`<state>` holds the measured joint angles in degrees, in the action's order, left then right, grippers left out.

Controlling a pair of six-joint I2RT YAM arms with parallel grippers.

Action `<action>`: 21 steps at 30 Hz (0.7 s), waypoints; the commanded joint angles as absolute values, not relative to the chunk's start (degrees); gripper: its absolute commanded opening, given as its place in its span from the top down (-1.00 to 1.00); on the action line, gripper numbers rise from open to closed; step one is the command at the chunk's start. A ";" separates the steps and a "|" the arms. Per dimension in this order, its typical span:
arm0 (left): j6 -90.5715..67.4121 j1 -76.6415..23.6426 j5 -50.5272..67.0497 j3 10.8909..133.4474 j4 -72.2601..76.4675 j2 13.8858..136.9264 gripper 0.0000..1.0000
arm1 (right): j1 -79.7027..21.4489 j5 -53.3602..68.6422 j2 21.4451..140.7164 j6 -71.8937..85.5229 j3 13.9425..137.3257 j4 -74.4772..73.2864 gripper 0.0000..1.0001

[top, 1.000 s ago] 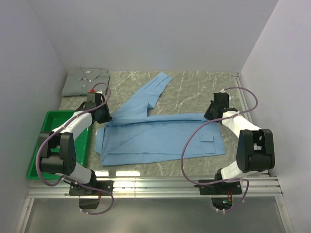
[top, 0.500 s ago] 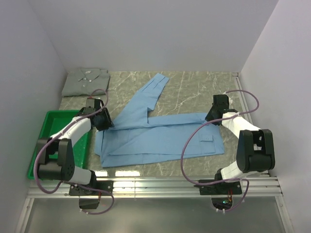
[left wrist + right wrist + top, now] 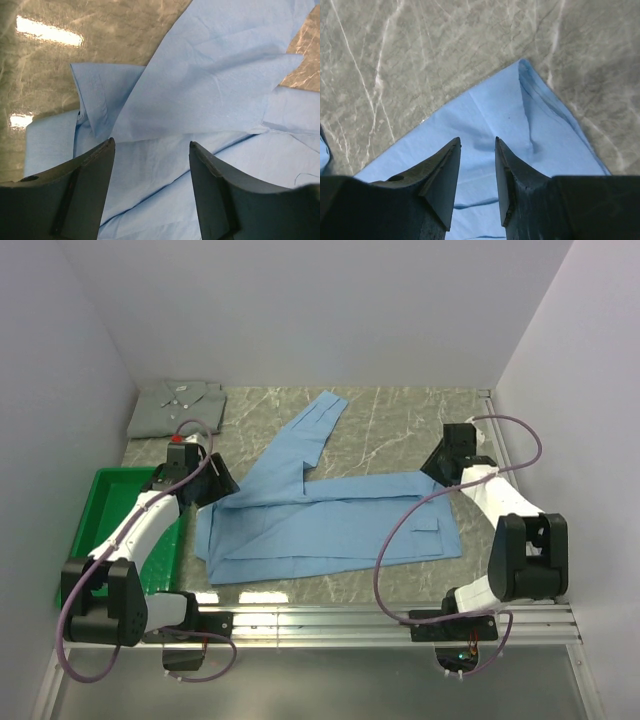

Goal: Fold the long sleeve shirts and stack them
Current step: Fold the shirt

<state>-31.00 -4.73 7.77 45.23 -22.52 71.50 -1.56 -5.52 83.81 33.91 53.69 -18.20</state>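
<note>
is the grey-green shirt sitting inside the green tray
No, the grey-green shirt lies folded on the table in the far left corner, beyond the green tray's far rim.

Black-and-white arms [image 3: 140, 527], looping purple cables [image 3: 377, 570]

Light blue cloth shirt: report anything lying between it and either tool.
Nothing visible does. The left tool hangs open right over the collar end of the light blue cloth shirt, the right tool over its far right corner, only bare cloth beneath each. The folded grey-green shirt lies apart, far left.
</note>
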 commanded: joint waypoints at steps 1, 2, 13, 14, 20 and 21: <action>-33.13 -4.92 7.30 46.14 -21.18 71.98 -0.33 | -1.41 -3.00 87.35 36.30 55.81 -17.67 0.19; -33.31 -4.92 6.77 46.14 -21.01 72.68 -0.31 | -1.58 -2.55 88.23 36.39 56.07 -17.49 0.19; -32.87 -4.83 2.38 46.05 -21.62 73.12 -0.28 | -2.37 -0.18 94.22 34.02 52.03 -22.06 0.29; -32.87 -4.83 1.85 46.32 -21.80 73.04 -0.29 | -2.63 -0.96 93.96 33.75 51.42 -22.58 0.31; -30.77 -4.83 0.18 48.78 -22.94 74.09 -0.29 | -3.34 -5.79 91.94 30.85 50.71 -25.57 0.32; -30.41 -4.83 0.26 49.30 -23.03 74.35 -0.29 | -4.12 -7.28 91.32 29.98 51.06 -26.36 0.32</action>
<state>-32.10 -4.73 1.54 46.22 -22.68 73.78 -2.81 -2.55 93.78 32.84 51.81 -21.85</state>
